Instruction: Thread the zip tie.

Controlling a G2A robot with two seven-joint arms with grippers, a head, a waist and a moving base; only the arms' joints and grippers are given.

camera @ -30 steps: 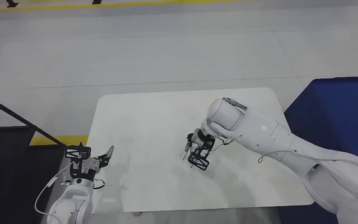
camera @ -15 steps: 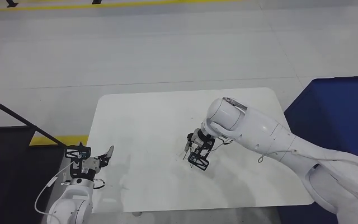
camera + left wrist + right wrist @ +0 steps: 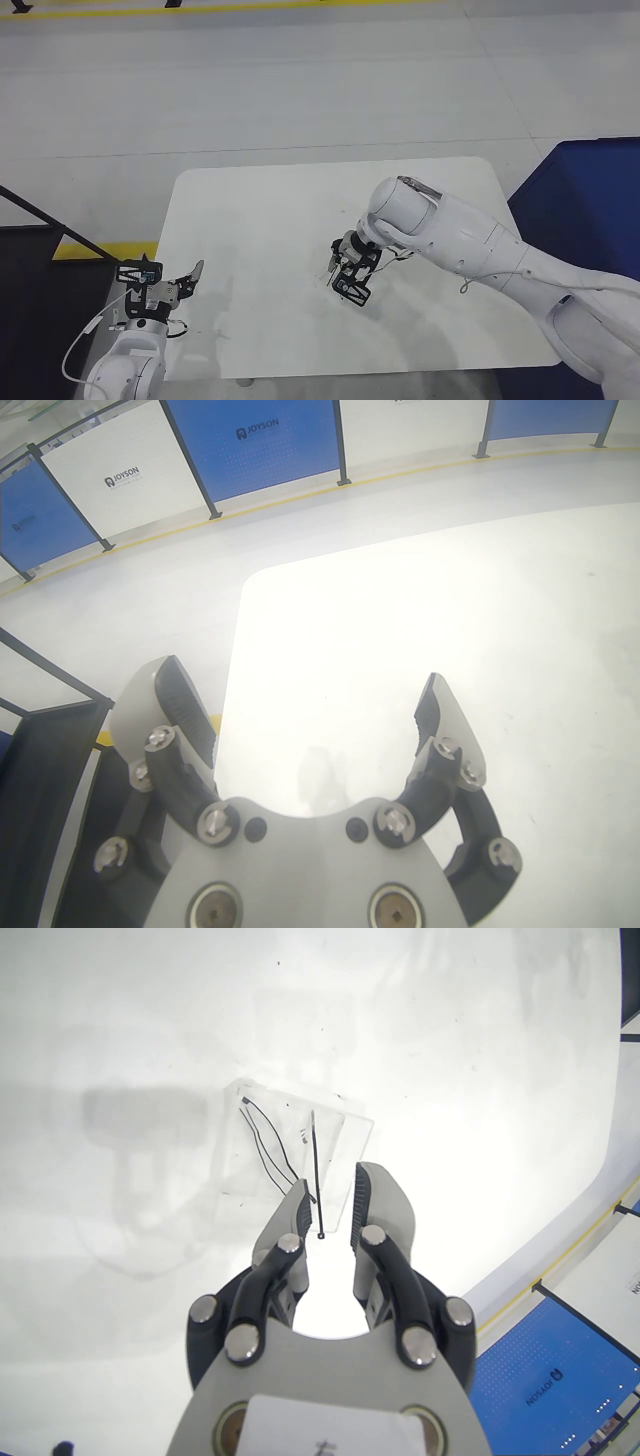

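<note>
Right wrist view: the right end effector [image 3: 331, 1176] hovers with its fingers narrowly parted on either side of a straight black zip tie [image 3: 316, 1163]. The tie lies on a clear sheet [image 3: 352, 1128] near the middle of the table [image 3: 250, 220] (curved black strands [image 3: 272, 1135] lie just beside it). The left end effector [image 3: 300, 674] hangs wide open over the table's near left corner.

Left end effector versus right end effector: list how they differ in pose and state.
The left end effector is spread wide with nothing in between; the right end effector is open more narrowly, and its wrist view shows a straight zip tie lying in line with the gap. The left hangs at the table's edge; the right hangs over the table's middle, above a clear plate. Both are open.
</note>
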